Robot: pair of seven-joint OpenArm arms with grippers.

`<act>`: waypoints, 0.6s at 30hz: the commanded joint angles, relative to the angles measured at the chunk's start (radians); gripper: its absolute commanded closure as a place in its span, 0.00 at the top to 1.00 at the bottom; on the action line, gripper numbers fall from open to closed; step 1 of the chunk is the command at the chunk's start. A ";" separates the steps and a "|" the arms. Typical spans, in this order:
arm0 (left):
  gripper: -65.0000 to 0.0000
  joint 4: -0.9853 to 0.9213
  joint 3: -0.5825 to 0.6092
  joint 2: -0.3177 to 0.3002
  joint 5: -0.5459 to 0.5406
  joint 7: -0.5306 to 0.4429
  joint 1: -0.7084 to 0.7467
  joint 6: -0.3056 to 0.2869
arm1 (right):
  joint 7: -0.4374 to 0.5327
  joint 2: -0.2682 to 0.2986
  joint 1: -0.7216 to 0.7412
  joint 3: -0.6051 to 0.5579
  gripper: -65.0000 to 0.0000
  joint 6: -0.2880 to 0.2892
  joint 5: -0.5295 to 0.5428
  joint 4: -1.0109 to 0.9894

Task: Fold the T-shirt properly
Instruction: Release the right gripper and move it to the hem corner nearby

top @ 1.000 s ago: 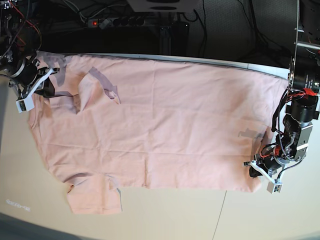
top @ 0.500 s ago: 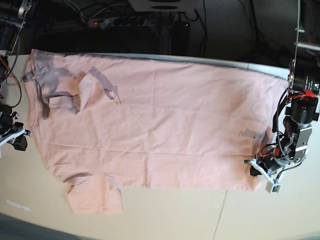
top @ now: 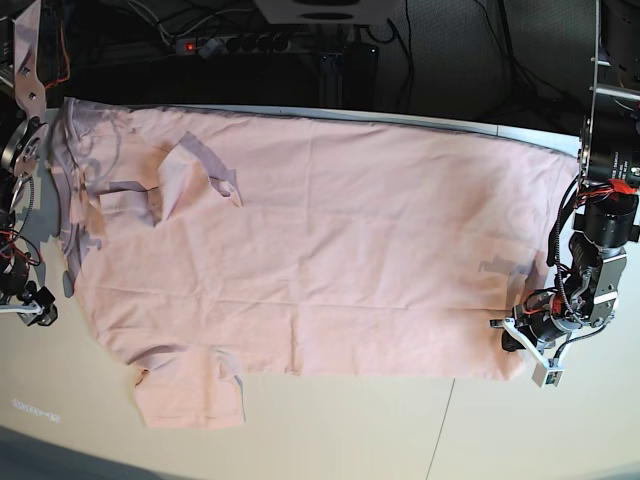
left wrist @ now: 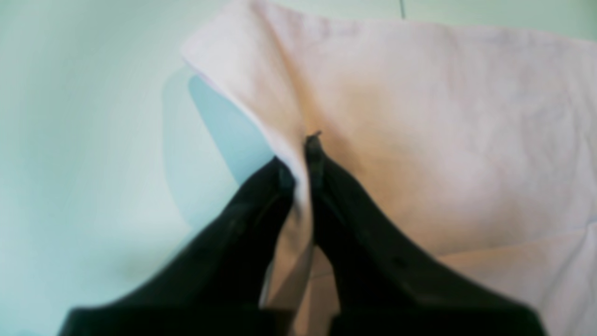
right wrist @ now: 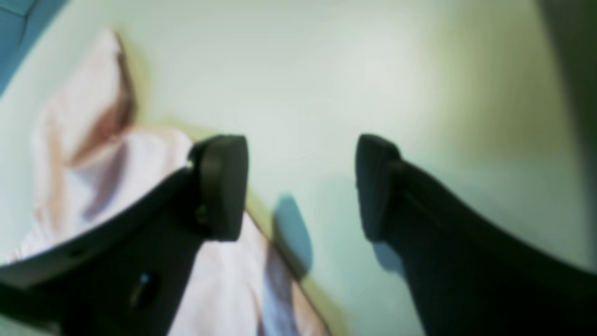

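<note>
Fabric covers most of the table: the T-shirt lies spread flat, one sleeve jutting toward seven o'clock in the base view. At four o'clock the left gripper is clamped on the hem corner, cloth pinched between its black fingers. At nine o'clock the right gripper hangs with jaws parted, empty, just beside the shirt's edge. Spreading looks done; the near side's fold seems pending. Next, the right claw likely needs to seize a matching corner.
</note>
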 commanded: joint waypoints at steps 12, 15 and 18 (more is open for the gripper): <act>0.00 0.012 -0.003 -0.011 0.001 0.016 -0.027 -0.024 | 0.023 -0.093 0.056 0.002 0.57 0.067 -0.042 -0.068; 0.00 0.012 -0.003 -0.011 0.001 0.016 -0.027 -0.024 | 0.023 -0.137 0.063 -0.013 0.57 0.074 -0.094 -0.066; 0.00 0.012 -0.003 -0.011 0.001 0.016 -0.027 -0.025 | 0.024 -0.169 0.063 -0.050 0.57 0.074 -0.115 -0.059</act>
